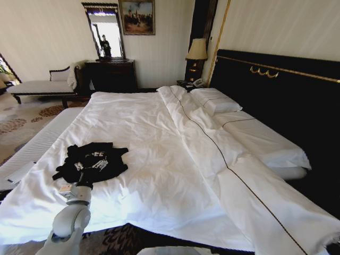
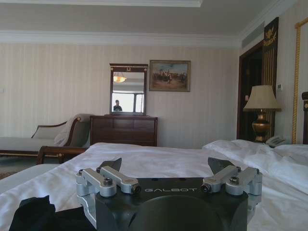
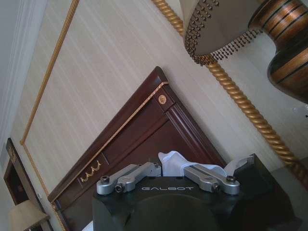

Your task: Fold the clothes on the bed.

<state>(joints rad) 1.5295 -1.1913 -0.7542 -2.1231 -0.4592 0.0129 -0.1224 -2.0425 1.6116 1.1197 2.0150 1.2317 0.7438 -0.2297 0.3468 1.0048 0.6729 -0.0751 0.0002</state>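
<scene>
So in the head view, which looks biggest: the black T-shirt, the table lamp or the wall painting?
1. Black T-shirt, though nearest the camera.
2. Wall painting.
3. Table lamp, close to the painting, so unsure.

Cream striped walls (image 2: pixel 57 91), white cornice, dark wooden dresser (image 1: pixel 110 74) below a tall mirror (image 1: pixel 105 33), framed painting (image 1: pixel 137 16) beside it, white-cushioned chaise (image 1: pixel 40 86) on patterned carpet (image 1: pixel 21 119), fringed table lamp (image 1: pixel 196 50) on a nightstand, telephone (image 1: pixel 197 82) nearby.
</scene>
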